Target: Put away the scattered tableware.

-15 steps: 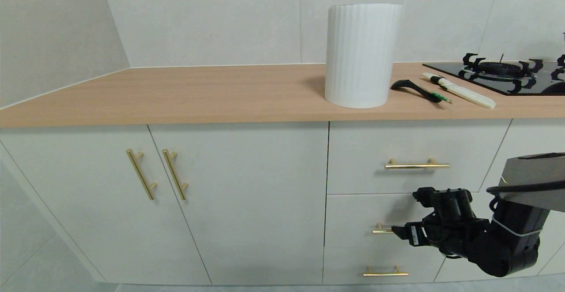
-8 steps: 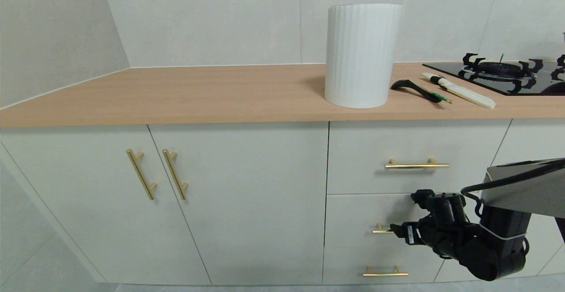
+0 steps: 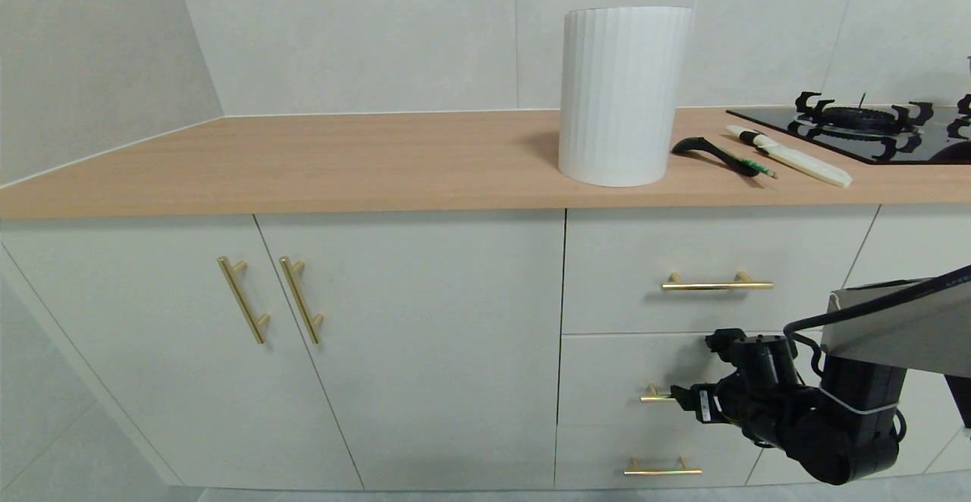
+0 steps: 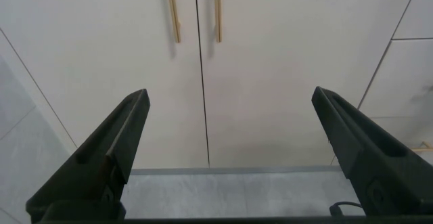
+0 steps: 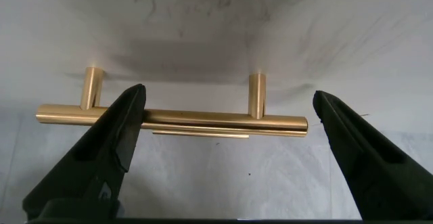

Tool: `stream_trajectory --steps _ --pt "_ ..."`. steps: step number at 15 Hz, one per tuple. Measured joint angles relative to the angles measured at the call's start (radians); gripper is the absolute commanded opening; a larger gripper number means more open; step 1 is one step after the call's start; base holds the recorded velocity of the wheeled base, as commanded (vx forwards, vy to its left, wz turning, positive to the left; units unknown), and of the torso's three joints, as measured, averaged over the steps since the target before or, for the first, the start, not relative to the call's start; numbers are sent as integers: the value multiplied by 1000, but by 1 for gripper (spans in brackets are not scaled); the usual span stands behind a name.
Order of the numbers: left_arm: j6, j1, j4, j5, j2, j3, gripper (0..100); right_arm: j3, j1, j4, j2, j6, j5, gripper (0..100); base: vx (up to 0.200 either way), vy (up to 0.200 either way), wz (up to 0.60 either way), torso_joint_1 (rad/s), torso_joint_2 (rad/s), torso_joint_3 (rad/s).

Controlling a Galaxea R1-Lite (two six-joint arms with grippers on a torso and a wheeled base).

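While the right arm reaches in from the lower right of the head view, its forearm slopes down toward the cabinet front and the right gripper (image 3: 685, 398) points at the middle drawer handle (image 3: 652, 394). From the right wrist view, that right gripper (image 5: 226, 126) is spread wide, with the brass bar (image 5: 203, 118) lying across the gap between its fingers (image 5: 118, 139); nothing is clamped, and contact cannot be judged. The left gripper (image 4: 230, 119) is likewise spread wide and holds nothing, facing the double cupboard doors and their two vertical handles (image 4: 174, 11).

On the wooden countertop (image 3: 341, 161), right of centre in the head view, stands a tall white ribbed container (image 3: 620, 96). Just right of it lie the scattered pieces: a black spoon (image 3: 713, 155), a thin green-tipped stick (image 3: 758, 166) beside it, and a white knife (image 3: 793, 157). A black gas hob (image 3: 865, 127) sits at the upper right. Another brass handle (image 3: 717, 284) is above the gripper, and one more (image 3: 662, 470) below.
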Motion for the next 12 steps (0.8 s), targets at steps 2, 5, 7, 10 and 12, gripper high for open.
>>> stream_trajectory --steps 2,5,7,10,12 --pt "0 0 0 0 0 0 100 6 1 1 -3 -3 0 100 0 0 0 0 0 0" --pt "0 0 0 0 0 0 100 21 2 6 -12 -8 0 100 0 0 0 0 0 0" --pt "0 0 0 0 0 0 100 28 5 10 -18 -12 0 100 0 0 0 0 0 0" --pt "0 0 0 0 0 0 100 40 10 15 -29 -24 0 100 0 0 0 0 0 0" --pt "0 0 0 0 0 0 100 56 16 66 -69 -37 3 100 0 0 0 0 0 0"
